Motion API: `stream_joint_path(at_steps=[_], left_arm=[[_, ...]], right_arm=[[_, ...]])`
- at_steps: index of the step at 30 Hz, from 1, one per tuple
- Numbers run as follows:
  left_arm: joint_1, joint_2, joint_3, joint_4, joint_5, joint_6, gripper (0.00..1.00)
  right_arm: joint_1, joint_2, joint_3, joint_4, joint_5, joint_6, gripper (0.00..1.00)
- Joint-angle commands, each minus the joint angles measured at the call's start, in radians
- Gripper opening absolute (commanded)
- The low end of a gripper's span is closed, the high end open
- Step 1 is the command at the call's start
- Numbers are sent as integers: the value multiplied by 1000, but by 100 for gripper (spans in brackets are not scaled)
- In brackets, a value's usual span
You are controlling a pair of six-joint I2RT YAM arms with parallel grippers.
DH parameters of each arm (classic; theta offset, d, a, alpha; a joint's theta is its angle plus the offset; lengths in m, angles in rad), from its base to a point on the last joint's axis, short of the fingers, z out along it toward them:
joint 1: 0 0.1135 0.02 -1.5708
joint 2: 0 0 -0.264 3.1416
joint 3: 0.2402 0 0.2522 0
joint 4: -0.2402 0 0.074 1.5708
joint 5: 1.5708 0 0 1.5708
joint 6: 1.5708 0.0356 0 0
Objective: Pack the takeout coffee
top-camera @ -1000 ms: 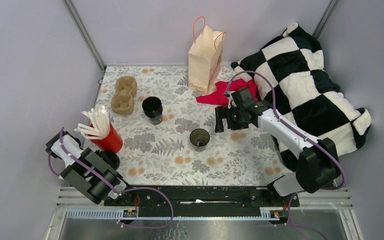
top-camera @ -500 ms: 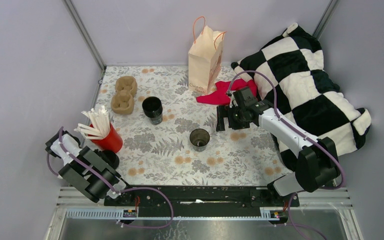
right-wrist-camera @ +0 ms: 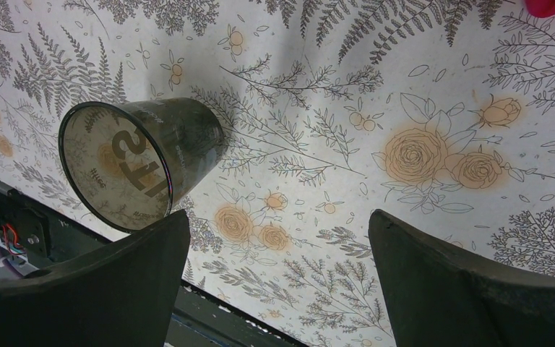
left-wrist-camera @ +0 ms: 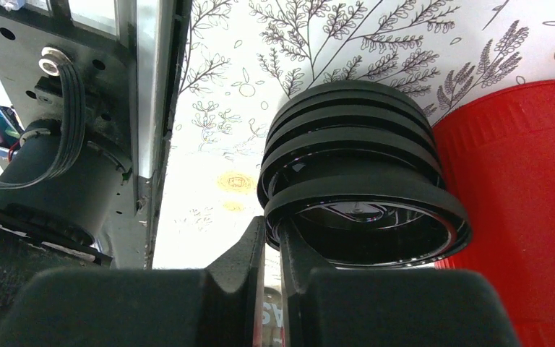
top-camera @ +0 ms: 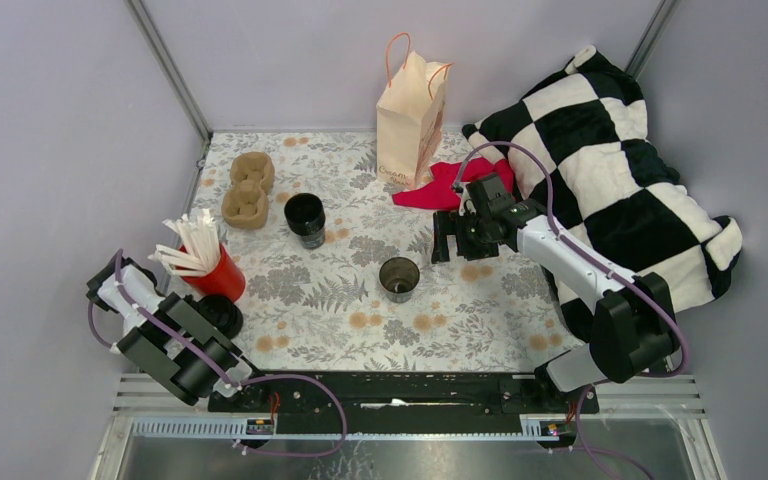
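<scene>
A paper bag (top-camera: pixel 410 120) stands at the tabletop's (top-camera: pixel 360 325) far edge. The black coffee cup (top-camera: pixel 305 218) stands beside the cardboard tray (top-camera: pixel 248 188). A lidless cup (top-camera: pixel 399 277) stands near the released right hand (right-wrist-camera: pixel 278 228). The left hand (left-wrist-camera: pixel 273 230) grasps the top lid (left-wrist-camera: pixel 368 189) of a lid stack (left-wrist-camera: pixel 347 119).

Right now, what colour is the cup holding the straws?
The straw cup is red, clearest from the top view.

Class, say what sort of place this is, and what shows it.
Probably a staged robot test booth, not a café: plain grey walls enclose a floral-patterned table, with the white-and-black right robot arm reaching over it and a tan paper bag.
</scene>
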Motion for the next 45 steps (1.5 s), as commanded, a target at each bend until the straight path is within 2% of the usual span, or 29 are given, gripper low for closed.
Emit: stream_joint_path(at_steps=[1, 12, 18, 29, 36, 39, 45], left_arm=[[-1, 0, 47, -34, -14, -11, 10], [1, -36, 113, -120, -49, -23, 0], [4, -70, 151, -185, -63, -43, 0], [18, -209, 176, -189, -70, -70, 0], [23, -276, 328, -165, -121, -64, 0], [24, -304, 402, -77, -45, 0, 0], [22, -326, 509, 148, 262, 167, 0]], right_arm=[[-8, 1, 0, 24, -18, 12, 100], [-9, 2, -1, 28, -30, 18, 100], [-9, -7, -3, 28, -31, 18, 100], [-9, -39, -9, 28, -26, 18, 100], [9, -65, -6, 20, -2, 7, 100], [23, -75, 6, 6, 30, -8, 100], [51, -75, 67, -30, 101, -30, 100]])
